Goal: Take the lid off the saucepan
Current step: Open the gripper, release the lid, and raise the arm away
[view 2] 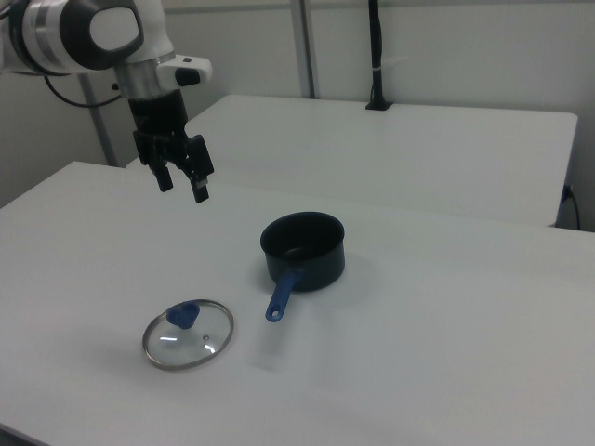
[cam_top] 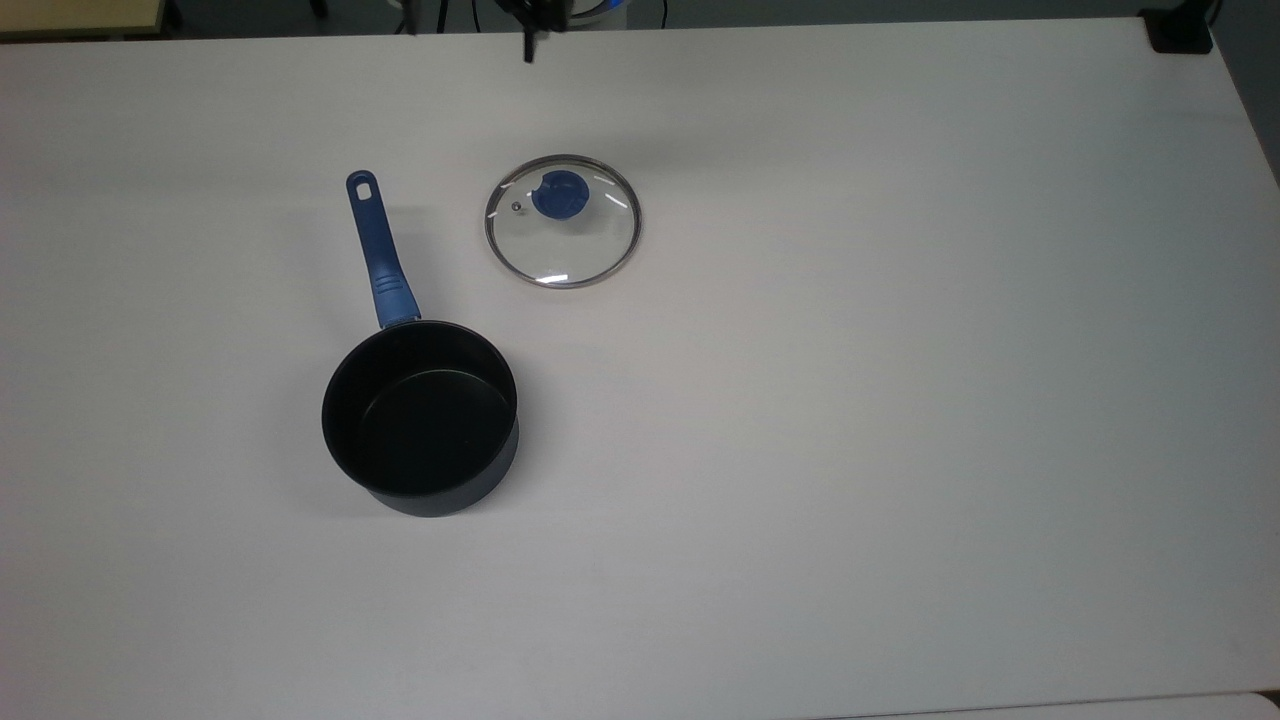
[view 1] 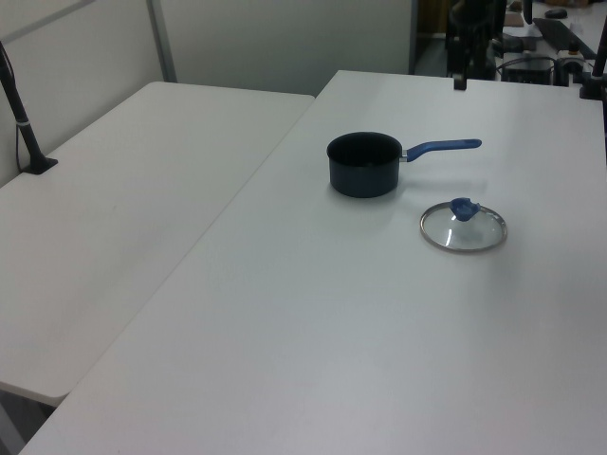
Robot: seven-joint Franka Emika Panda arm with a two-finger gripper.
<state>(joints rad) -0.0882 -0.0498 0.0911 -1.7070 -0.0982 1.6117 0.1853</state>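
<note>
The lid [cam_top: 562,221] lies flat on the table [cam_top: 900,400], apart from the uncovered saucepan [cam_top: 420,417], so the task looks done; the gripper [view 2: 182,182] hangs high above, fingers spread, holding nothing.

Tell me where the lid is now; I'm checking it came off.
The lid lies flat on the table, apart from the saucepan, at the top view's right of the saucepan's handle.

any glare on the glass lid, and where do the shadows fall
Top view: the lid carries short white glints near its knob and its lower rim, and the saucepan casts a soft shadow toward the top view's lower right. Left view: the lid has only a faint sheen. Right view: pale reflections streak the glass, and a dim shadow lies under the pan's handle.
</note>
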